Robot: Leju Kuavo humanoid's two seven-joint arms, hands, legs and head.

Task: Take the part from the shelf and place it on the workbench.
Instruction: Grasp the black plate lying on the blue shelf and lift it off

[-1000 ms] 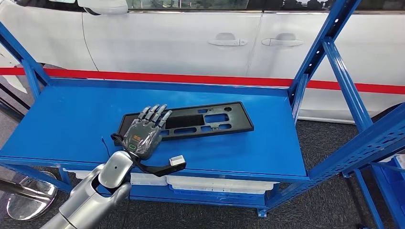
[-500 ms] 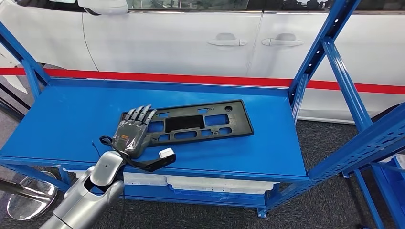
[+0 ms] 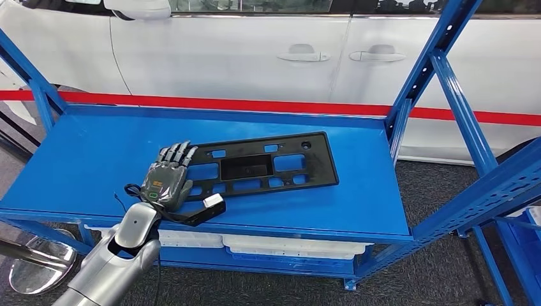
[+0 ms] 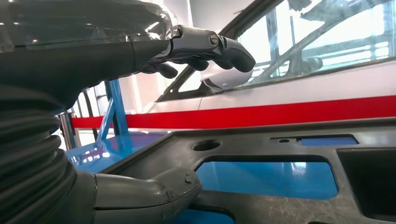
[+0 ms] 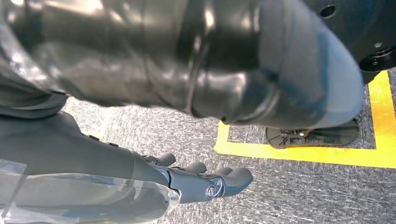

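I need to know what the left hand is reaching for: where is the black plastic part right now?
In the head view the black part lies flat mid-shelf, with the left hand over its left end.

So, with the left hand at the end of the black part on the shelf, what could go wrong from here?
1. The left hand covers just one end of the long black part, so the far end might sag or swing when lifted.
2. The part lies flat on the blue shelf, with the thumb at its edge; the hold could slip.
3. The swinging end may hit the upright post.
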